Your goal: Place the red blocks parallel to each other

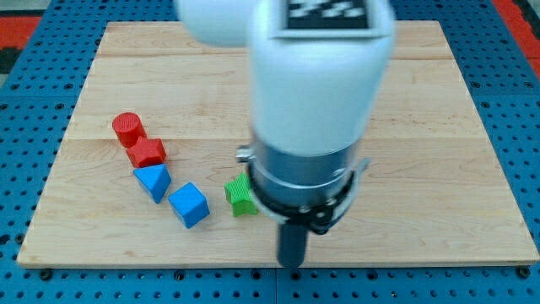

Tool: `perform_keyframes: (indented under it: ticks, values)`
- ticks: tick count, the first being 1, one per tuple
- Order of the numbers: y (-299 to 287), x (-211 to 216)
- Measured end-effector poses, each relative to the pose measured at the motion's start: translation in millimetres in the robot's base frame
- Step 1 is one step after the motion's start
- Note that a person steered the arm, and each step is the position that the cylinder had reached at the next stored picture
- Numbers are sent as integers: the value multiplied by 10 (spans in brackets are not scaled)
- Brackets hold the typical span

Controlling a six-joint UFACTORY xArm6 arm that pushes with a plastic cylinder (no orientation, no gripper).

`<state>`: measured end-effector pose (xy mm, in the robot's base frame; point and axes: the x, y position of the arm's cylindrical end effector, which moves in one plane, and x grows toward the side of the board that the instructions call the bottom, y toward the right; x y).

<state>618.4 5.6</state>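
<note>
A red cylinder [127, 128] stands at the view's left on the wooden board [439, 127]. A red block of irregular shape [147, 153] touches it just below and to the right. My tip [291, 264] is at the view's bottom centre, near the board's lower edge, well to the right of both red blocks and a little right of and below the green block [240, 195]. The arm's white body hides the board's middle.
A blue triangular block [153, 181] lies just below the red block. A blue cube [188, 205] lies right of and below it. The board sits on a blue pegboard [34, 101].
</note>
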Motion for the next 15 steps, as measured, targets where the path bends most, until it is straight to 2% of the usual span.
perform_keyframes:
  ticks: [1, 2, 3, 4, 5, 6, 7, 8, 9, 10, 11, 13, 14, 15]
  values:
    - [-1078, -105]
    - [-1499, -7]
    - [-1586, -510]
    - [-2251, -884]
    - [-2711, -1607]
    - [-2618, -2310]
    - [-1904, -2250]
    - [-2349, -1816]
    - [-2237, -1345]
    - [-2209, -1718]
    - [-1621, -1827]
    - [-1499, -1245]
    - [-1619, -1240]
    - [-1606, -1514]
